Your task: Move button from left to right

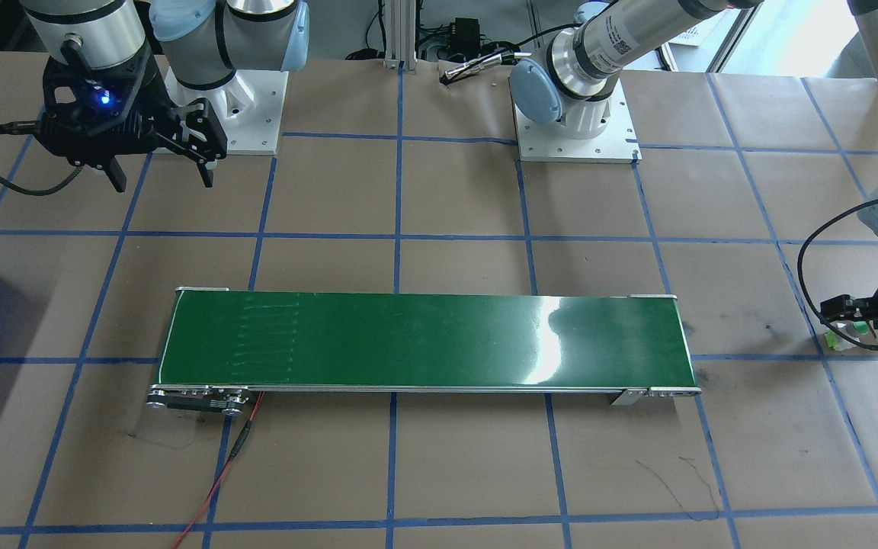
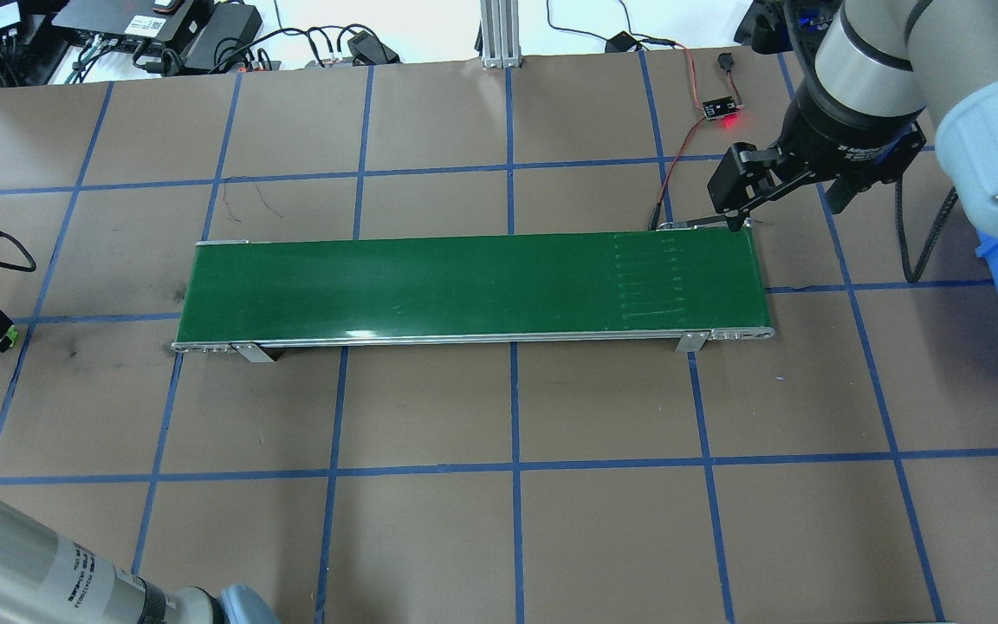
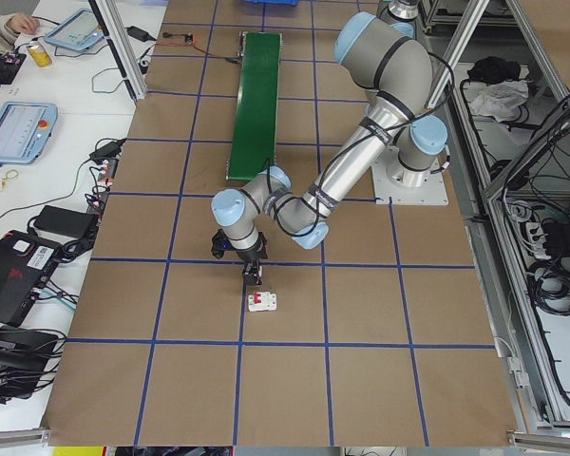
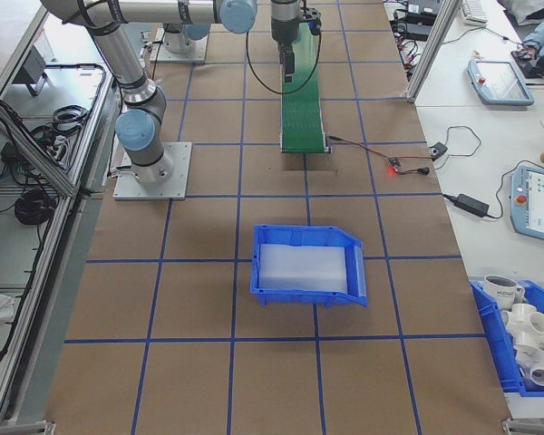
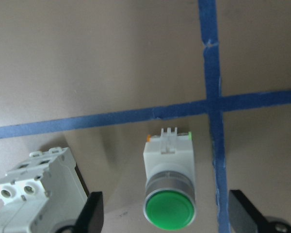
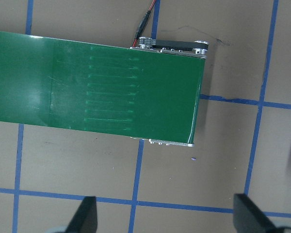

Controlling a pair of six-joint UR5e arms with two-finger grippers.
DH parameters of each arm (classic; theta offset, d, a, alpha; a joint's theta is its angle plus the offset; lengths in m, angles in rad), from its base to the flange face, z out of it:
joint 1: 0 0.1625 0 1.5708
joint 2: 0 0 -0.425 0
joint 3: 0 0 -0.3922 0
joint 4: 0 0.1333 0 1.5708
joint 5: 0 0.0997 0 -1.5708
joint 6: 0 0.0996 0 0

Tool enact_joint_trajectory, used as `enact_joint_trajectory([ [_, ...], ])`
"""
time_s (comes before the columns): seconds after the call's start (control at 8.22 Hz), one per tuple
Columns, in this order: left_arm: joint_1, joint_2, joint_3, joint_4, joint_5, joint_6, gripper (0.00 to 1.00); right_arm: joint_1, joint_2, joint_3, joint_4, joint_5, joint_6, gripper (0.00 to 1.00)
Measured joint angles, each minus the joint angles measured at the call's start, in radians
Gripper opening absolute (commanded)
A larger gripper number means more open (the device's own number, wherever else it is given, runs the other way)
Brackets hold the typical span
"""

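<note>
Brown paper gridded with blue tape covers the table (image 2: 603,407), a green conveyor belt (image 2: 473,286) lying across its middle. At the left end, the button (image 5: 169,187) rests on the paper between the spread fingers of the left tool (image 5: 167,213), beside a white breaker (image 5: 34,194). It looks light, rigid, probably slick; grip the squarish white body. The right tool (image 6: 165,213) hangs spread above the belt's far end.

Brown paper covers the tabletop (image 2: 603,520), marked into squares by blue tape lines (image 2: 516,468). Aluminium frame posts (image 4: 432,45) rise at its far edge. A white side bench (image 3: 47,104) carries tablets and cables. Daylight glares across the surface.
</note>
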Motion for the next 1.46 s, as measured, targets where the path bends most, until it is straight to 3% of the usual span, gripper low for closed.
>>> enact_joint_trajectory([
  [0.12, 0.000, -0.009, 0.000, 0.011, -0.001, 0.006, 0.91, 0.000, 0.000, 0.000, 0.000, 0.001, 0.000, 1.00],
  [0.24, 0.000, -0.017, -0.001, 0.016, -0.002, 0.008, 0.73, 0.000, 0.000, 0.000, -0.001, 0.000, -0.001, 1.00],
  [0.49, 0.000, -0.023, 0.000, 0.019, -0.011, 0.009, 0.12, 0.000, 0.000, 0.000, -0.001, 0.000, 0.000, 1.00],
  [0.61, 0.000, -0.023, 0.000, 0.020, -0.017, 0.010, 0.00, 0.000, 0.000, 0.000, -0.001, 0.000, 0.000, 1.00],
  [1.09, 0.001, -0.016, 0.010, 0.019, -0.027, 0.033, 0.00, 0.000, 0.000, 0.000, 0.000, 0.000, 0.000, 1.00],
  [1.46, -0.008, 0.060, 0.013, -0.024, -0.078, 0.048, 0.00, 0.000, 0.000, 0.000, 0.000, -0.001, 0.000, 1.00],
])
